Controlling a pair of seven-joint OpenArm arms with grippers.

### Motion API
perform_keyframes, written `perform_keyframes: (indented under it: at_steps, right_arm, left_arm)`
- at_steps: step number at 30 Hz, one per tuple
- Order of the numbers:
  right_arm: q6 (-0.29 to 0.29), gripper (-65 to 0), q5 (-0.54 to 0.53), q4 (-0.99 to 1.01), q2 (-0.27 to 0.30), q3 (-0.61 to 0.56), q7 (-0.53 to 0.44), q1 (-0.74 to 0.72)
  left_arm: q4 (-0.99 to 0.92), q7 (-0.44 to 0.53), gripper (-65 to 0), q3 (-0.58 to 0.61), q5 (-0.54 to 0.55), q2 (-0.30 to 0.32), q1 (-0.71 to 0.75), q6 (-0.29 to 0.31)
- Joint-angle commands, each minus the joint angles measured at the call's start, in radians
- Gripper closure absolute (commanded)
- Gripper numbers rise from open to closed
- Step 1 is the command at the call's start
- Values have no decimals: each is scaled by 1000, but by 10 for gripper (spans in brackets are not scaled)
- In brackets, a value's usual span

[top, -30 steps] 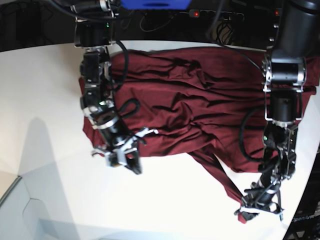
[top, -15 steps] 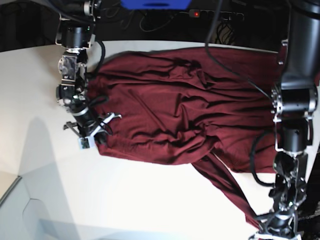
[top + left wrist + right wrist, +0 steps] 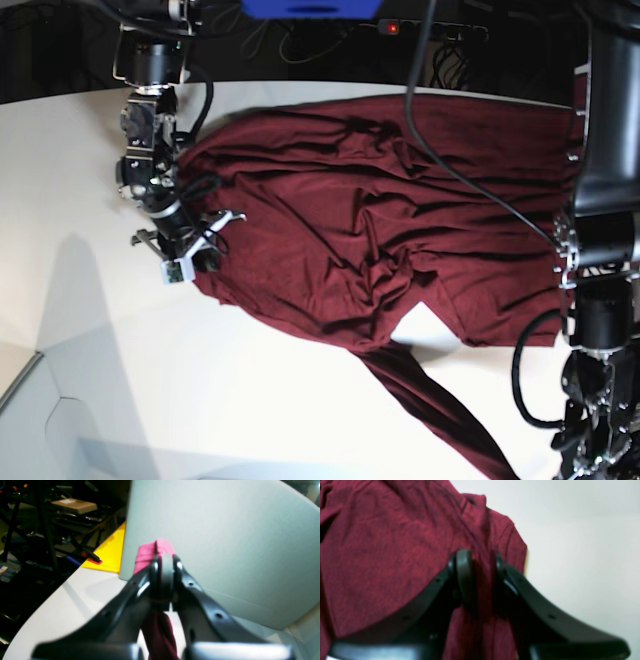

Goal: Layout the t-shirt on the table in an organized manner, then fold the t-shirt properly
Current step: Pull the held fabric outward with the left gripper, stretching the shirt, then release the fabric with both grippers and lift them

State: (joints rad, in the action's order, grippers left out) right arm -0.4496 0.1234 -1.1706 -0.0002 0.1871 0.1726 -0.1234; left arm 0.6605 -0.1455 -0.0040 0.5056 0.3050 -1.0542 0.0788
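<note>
Bright overhead light washes the white desk [image 3: 90, 180] almost to glare in the base view, with soft grey shadows at lower left, while both wrist views are soft, their tools and the shirt [image 3: 382, 542] blurred, the far room dim.

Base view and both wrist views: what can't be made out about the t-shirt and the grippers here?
- Left gripper: cut off by the base view's lower right edge; only its wrist view shows it pinching the t-shirt.
- Right gripper: blurred close-up; cloth lies between the fingers, grip unclear.
- Sleeve end: runs off the base view's bottom edge.
- Neckline: lost in folds.
- Table under the shirt: covered.
</note>
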Motion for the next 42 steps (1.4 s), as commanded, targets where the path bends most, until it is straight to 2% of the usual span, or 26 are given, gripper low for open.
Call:
perform_keyframes:
  at_steps: [1, 4, 10, 13, 16, 19, 23, 34, 42]
  right_arm:
    - [-5, -143, -12, -15, 2, -1, -23, -19]
    - [-5, -142, -12, -15, 4, -1, -23, -19]
    - [-5, -144, -12, -13, 2, -1, -23, -11]
    - [-5, -144, -12, -1, 1, -7, -23, -17]
    - [-5, -144, -12, 62, 9, -33, -21, -68]
    - [-5, -144, -12, 145, 24, -38, -21, -144]
    - [-5, -144, -12, 162, 24, -38, -21, -201]
    - [-5, -144, -12, 183, 22, -38, -29, -282]
    - [-5, -144, -11, 396, 50, -67, -23, -355]
  left_arm:
    - [20, 30, -1, -3, 6, 12, -48, 6]
    - [20, 30, -2, -4, 6, 43, -33, 6]
    - [17, 31, -2, -8, 0, 69, 130, 6]
    - [18, 33, -2, -8, 1, 104, 213, 6]
    - [11, 36, -2, -9, 5, 122, 279, 6]
    - [15, 85, -2, -8, 1, 144, 329, 6]
    - [14, 103, -2, -8, 6, 171, 355, 6]
    - [6, 108, -3, -4, -2, 171, 357, 6]
    - [5, 108, -6, -3, -3, 133, 357, 6]
